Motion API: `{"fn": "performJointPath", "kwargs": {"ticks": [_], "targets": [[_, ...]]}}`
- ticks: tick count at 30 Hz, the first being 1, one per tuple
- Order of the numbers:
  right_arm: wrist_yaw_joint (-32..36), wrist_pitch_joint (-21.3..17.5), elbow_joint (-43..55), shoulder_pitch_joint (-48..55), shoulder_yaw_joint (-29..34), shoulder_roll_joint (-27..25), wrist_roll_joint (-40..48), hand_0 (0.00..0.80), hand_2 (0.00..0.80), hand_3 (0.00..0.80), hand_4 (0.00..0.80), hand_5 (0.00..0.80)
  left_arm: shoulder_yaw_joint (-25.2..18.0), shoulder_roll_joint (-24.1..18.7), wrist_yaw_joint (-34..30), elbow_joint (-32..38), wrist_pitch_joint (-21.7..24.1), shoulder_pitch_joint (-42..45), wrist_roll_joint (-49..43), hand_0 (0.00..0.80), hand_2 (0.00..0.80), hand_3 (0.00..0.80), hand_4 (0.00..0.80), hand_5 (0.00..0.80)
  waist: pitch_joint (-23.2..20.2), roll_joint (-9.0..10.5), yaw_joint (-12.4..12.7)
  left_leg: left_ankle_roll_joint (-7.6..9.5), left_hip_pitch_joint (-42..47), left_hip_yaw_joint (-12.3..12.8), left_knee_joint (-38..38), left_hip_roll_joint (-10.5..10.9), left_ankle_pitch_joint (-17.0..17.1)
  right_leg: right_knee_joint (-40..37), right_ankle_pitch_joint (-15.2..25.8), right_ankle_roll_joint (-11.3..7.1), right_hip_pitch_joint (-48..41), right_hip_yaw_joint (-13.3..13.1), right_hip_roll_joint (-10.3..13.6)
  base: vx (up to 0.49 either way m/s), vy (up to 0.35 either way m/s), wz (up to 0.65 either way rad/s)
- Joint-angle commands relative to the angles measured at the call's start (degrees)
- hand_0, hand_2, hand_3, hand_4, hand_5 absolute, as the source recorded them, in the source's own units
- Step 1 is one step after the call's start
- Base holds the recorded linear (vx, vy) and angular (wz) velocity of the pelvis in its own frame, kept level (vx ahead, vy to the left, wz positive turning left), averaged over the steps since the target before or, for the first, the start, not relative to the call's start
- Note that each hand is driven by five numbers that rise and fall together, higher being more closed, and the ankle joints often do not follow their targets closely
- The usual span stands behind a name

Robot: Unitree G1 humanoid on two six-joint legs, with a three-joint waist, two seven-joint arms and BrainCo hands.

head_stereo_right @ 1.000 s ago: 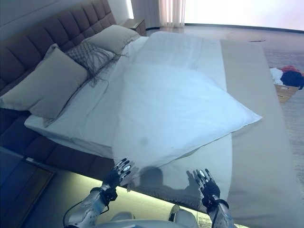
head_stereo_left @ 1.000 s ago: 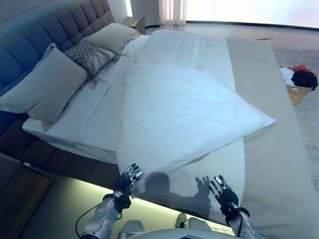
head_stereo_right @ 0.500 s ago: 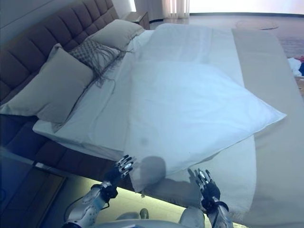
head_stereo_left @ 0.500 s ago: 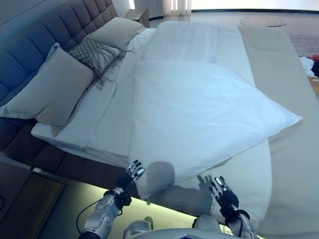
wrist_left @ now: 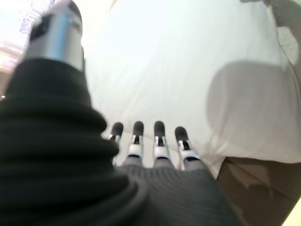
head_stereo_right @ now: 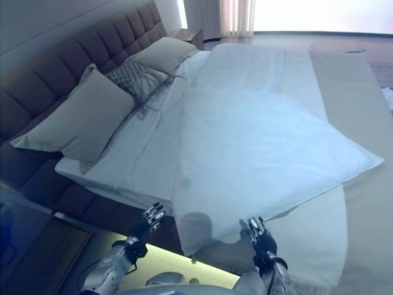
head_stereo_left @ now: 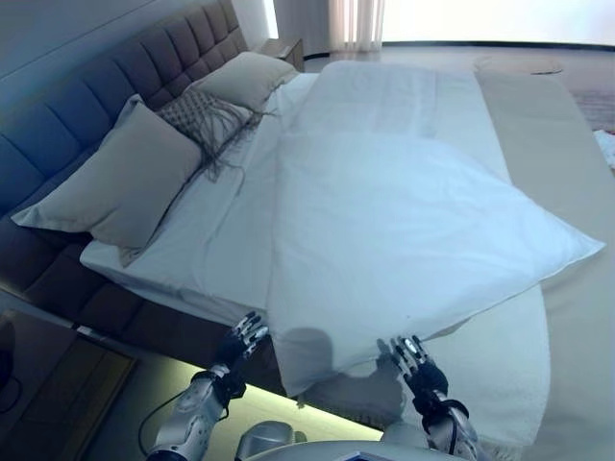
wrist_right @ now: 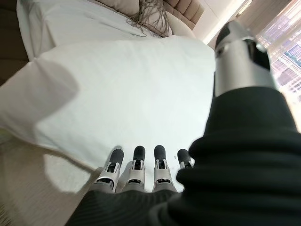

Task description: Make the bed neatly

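Only our right hand now sits closer to the large white pillow point(head_stereo_left: 404, 240) than a second ago; the whole view has also shifted, so part of that is our head moving. Our left hand point(head_stereo_left: 240, 338) hovers off the pillow's near left corner, beyond the edge of the white-sheeted bed point(head_stereo_left: 192, 259), fingers point(wrist_left: 159, 141) straight and slightly apart, holding nothing. Our right hand point(head_stereo_left: 411, 359) is just at the pillow's near edge, fingers point(wrist_right: 136, 165) likewise straight and spread; we cannot tell whether the tips touch the fabric.

That pillow lies slantwise across the middle of the bed, its near corner overhanging the mattress side and its far right corner reaching onto the beige bed runner point(head_stereo_left: 577, 317). Away from it, by the grey tufted headboard point(head_stereo_left: 86, 125), stand two beige square cushions point(head_stereo_left: 120, 182) with a grey fringed cushion point(head_stereo_left: 207, 115) between them. Open sheet lies between these and the pillow.
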State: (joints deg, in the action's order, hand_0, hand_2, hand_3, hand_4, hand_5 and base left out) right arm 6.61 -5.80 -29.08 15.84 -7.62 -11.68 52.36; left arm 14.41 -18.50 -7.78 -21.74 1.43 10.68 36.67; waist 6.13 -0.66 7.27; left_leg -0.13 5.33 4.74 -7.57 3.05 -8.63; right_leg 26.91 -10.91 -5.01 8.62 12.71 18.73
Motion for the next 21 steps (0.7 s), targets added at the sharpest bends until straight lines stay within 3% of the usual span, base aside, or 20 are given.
{"fn": "performJointPath", "kwargs": {"ticks": [1, 3, 8, 14, 17, 19, 21], "targets": [[2.8, -1.6, 0.1, -2.1, 0.6, 0.5, -0.2, 0.000, 0.000, 0.000, 0.000, 0.000, -3.1, -1.4, 0.8, 5.3, 1.4, -1.8, -0.4, 0.000, 0.000, 0.000, 0.000, 0.000, 0.5, 3.01, -0.3, 3.48, -2.5, -2.1, 2.4, 1.4, 4.2, -13.1, 20.3, -3.68, -0.3, 0.8, 0.3, 0.149, -0.230, -0.43], [3.1, -1.2, -1.8, -4.4, 0.7, 0.4, 0.3, 0.000, 0.000, 0.000, 0.000, 0.000, -3.5, -1.4, 1.0, 5.3, 1.9, -3.0, 0.1, 0.000, 0.000, 0.000, 0.000, 0.000, 1.3, 3.93, -0.4, 3.06, -1.6, -1.0, 2.3, 0.9, 2.6, -17.7, 21.9, -4.73, 0.4, 1.3, 0.0, 0.095, -0.187, -0.56], [3.4, -0.6, -3.3, -5.6, 0.9, 0.6, 0.9, 0.000, 0.000, 0.000, 0.000, 0.000, -5.1, -1.2, 0.9, 5.4, 2.4, -2.2, -0.4, 0.000, 0.000, 0.000, 0.000, 0.000, 0.8, 5.05, 2.1, 1.43, -2.6, -0.2, 0.0, -2.1, 2.5, -20.1, 19.6, -5.65, -4.6, 2.4, -0.6, 0.076, -0.228, -0.10], [1.6, -0.9, -3.9, -6.2, 0.7, 1.0, 3.1, 0.000, 0.000, 0.000, 0.000, 0.000, -5.9, -0.8, 0.3, 5.4, 1.9, -0.9, -1.5, 0.000, 0.000, 0.000, 0.000, 0.000, -0.3, 5.36, 2.7, 0.61, -1.5, -0.2, -0.6, -4.1, 2.5, -20.5, 16.1, -4.89, -8.0, 3.7, -3.2, 0.080, -0.178, 0.19], [2.1, 0.4, -5.3, -7.1, 1.0, 0.2, 3.6, 0.000, 0.000, 0.000, 0.000, 0.000, -5.6, -0.3, 0.5, 5.7, 2.3, -0.8, -1.5, 0.000, 0.000, 0.000, 0.000, 0.000, 0.0, 5.43, 2.8, 0.13, -2.3, 0.5, -5.6, -3.9, 0.8, -20.4, 14.6, -3.88, -8.8, 4.9, -3.8, 0.039, -0.089, 0.10], [1.5, 1.8, -6.1, -7.7, 1.2, -0.5, 5.5, 0.000, 0.000, 0.000, 0.000, 0.000, -5.2, 0.1, 0.9, 5.7, 2.6, -0.4, -1.0, 0.000, 0.000, 0.000, 0.000, 0.000, 0.5, 4.71, 3.2, -1.35, -4.9, -0.4, -8.5, -5.2, 4.4, -20.6, 14.3, -2.92, -9.7, 5.1, -4.8, 0.025, 0.025, 0.12], [1.0, 0.9, -8.5, -9.6, 0.7, -1.4, 8.3, 0.000, 0.000, 0.000, 0.000, 0.000, -4.2, 0.5, 1.0, 5.6, 3.1, -0.7, -0.1, 0.000, 0.000, 0.000, 0.000, 0.000, 0.9, 3.43, 3.8, -2.02, -5.5, -1.5, -4.5, -6.8, 7.3, -20.8, 14.0, -2.44, -10.1, 5.7, -5.4, -0.008, 0.124, 0.17]]}}
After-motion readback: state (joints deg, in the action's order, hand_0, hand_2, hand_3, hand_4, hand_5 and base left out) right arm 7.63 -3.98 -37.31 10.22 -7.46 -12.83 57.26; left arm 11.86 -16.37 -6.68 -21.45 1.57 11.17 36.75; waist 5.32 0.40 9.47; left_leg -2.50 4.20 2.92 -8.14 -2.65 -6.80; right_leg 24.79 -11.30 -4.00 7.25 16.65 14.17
